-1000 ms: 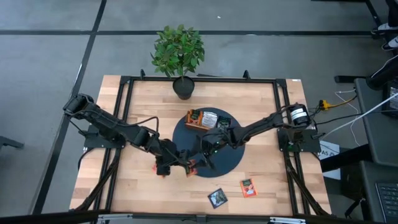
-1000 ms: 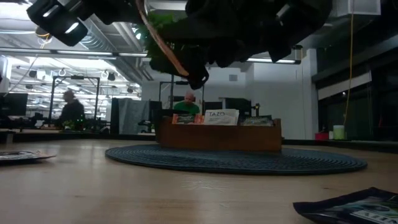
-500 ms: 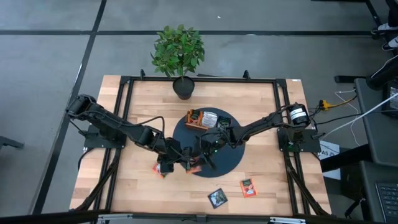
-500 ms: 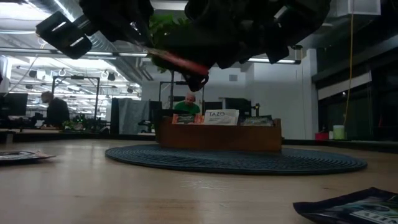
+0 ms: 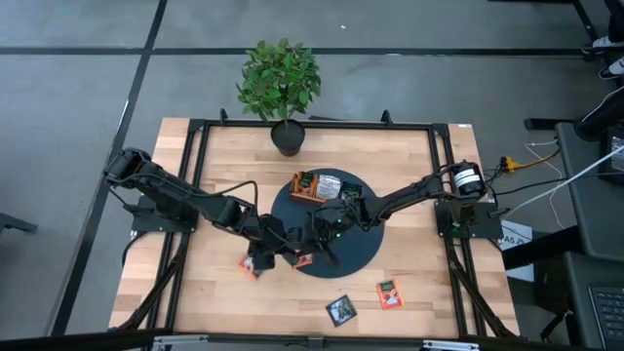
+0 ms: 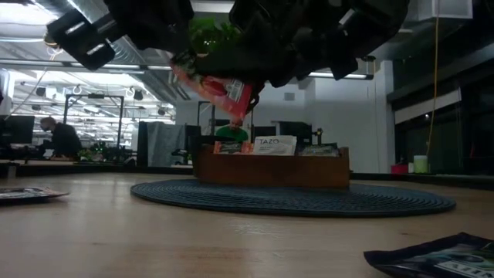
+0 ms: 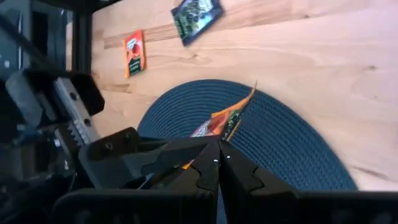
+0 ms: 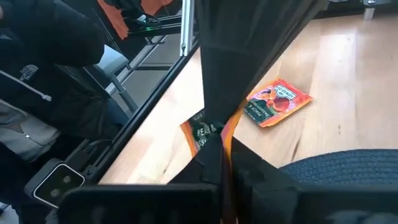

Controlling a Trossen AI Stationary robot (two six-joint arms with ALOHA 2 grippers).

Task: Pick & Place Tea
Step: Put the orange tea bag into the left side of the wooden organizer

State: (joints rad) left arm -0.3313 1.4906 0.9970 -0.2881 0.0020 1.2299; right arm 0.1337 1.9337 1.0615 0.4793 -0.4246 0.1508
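We take the round blue mat [image 5: 336,229] as our landmark. Both hands meet above its edge on the left arm's side. The left hand [image 5: 292,255] is pressed together on an orange sachet [image 6: 220,86], which hangs clear of the bench [image 5: 214,171] — the left wrist view shows it edge-on between the fingers [image 7: 186,158]. The right hand [image 5: 314,237] is also clamped shut on that same sachet, its closed fingers [image 8: 214,155] gripping the orange edge. At the mat's far side stands the wooden tray [image 6: 270,166], with sachets upright in it. Beyond the mat's near edge lie a dark sachet [image 5: 340,310] and, beside it, another orange sachet [image 5: 390,293]. One more orange sachet [image 8: 277,102] lies flat on the bench just off the mat, under the left arm.
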